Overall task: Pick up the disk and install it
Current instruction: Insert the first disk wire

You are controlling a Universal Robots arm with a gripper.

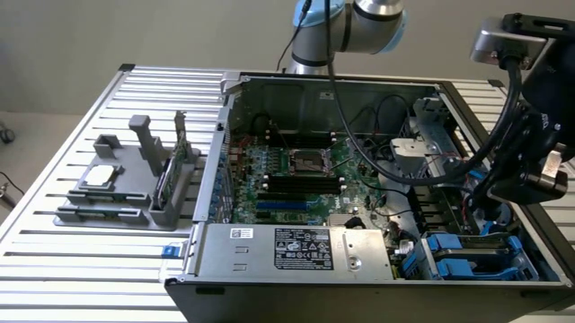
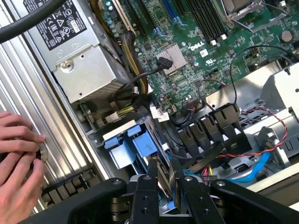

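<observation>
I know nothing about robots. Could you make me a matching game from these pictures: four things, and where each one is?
Things:
1. disk
2. power supply
3. grey holder
4. person's hand

Places:
A. standing on the slatted table, at the exterior view's left
B. edge-on in the gripper
C. curled over ribbed metal beside the computer case
D. inside that case, silver with a printed label

Pairs: 1-B, 2-D, 3-A, 4-C

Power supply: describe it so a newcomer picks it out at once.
Find the open computer case on the slatted metal table. Along its edge nearest the exterior camera lies the power supply, a long silver box. Unlike the blue drive carriers beside it, it bears a black-and-white printed label.
</observation>
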